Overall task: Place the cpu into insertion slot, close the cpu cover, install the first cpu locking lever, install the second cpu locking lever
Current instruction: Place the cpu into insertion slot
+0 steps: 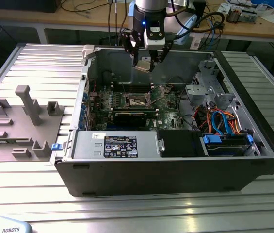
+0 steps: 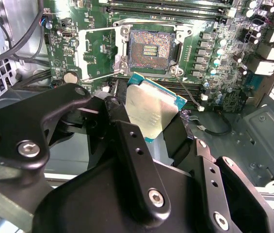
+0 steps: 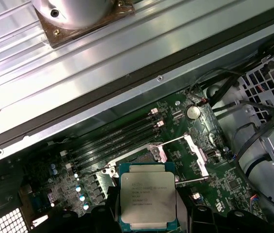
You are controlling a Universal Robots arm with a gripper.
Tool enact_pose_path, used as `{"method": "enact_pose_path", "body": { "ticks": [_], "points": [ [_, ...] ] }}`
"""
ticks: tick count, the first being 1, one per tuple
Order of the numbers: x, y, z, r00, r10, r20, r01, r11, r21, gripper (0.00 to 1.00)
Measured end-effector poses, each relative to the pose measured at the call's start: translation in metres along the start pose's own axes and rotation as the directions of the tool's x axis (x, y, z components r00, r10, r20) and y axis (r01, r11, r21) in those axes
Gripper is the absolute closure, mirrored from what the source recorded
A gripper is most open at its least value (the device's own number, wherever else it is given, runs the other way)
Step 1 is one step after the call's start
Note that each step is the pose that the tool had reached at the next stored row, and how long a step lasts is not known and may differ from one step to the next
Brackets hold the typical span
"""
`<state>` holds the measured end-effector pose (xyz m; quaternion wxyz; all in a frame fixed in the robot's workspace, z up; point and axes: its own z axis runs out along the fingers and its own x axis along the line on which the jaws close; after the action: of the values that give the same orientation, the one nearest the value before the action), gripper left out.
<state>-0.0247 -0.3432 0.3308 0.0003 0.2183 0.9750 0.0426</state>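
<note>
What carries it all: a ribbed metal bench (image 1: 127, 213), with the open computer case (image 1: 151, 170) lying on it.
Grey fixture plate (image 1: 20, 131): on the bench outside the case, well apart from the socket (image 1: 137, 100) (image 2: 151, 48), toward the exterior view's left.
Power supply (image 1: 120, 145): against the case's near wall, in front of the socket.
Socket: on the green motherboard (image 1: 168, 114) in the middle of the case, its gold contact field bare.
Cover (image 2: 98, 31): swung open, lying just beside the socket rim.
Drive cables (image 1: 221, 121): blue and orange, to the exterior view's right of the socket.
Memory slots (image 2: 166, 7): just beyond the socket.
Chip (image 1: 144, 66) (image 2: 149, 109) (image 3: 148, 199): silvery top showing, hanging clear above the socket, not touching it.
Gripper (image 1: 146, 60) (image 2: 146, 121) (image 3: 149, 216): clenched on the chip, a black finger on each of two opposite edges, above the socket.
</note>
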Motion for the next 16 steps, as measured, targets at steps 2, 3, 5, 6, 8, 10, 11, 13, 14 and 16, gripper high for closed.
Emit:
{"method": "enact_pose_path", "body": {
  "ticks": [2, 3, 5, 6, 8, 10, 11, 13, 14, 16],
  "points": [
    [0.0, 0.0, 0.0001, 1.0, 0.001, 0.0001, -0.001, 1.0, 0.0, 0.46],
    [0.0, 0.0, 0.0001, 1.0, 0.002, 0.0001, -0.002, 1.0, -0.0001, 0.46],
    [0.0, 0.0, 0.0001, 1.0, 0.003, 0.0002, -0.003, 1.0, 0.0, 0.46],
    [0.0, 0.0, 0.0002, 1.0, 0.003, 0.0003, -0.003, 1.0, -0.0001, 0.46],
    [0.0, 0.0, 0.0003, 1.0, 0.004, 0.0004, -0.004, 1.0, -0.0001, 0.46],
    [0.0, 0.0, 0.0003, 1.0, 0.005, 0.0004, -0.005, 1.0, -0.0001, 0.46],
    [0.0, 0.0, 0.0004, 1.0, 0.006, 0.0004, -0.006, 1.0, -0.0001, 0.46],
    [0.0, 0.0, 0.0005, 1.0, 0.007, 0.0005, -0.007, 1.0, -0.0001, 0.46],
    [0.0, -0.0001, 0.0005, 1.0, 0.007, 0.0006, -0.007, 1.0, -0.0002, 0.46],
    [0.0, -0.0001, 0.0006, 1.0, 0.008, 0.0007, -0.008, 1.0, -0.0001, 0.46]
  ]
}}
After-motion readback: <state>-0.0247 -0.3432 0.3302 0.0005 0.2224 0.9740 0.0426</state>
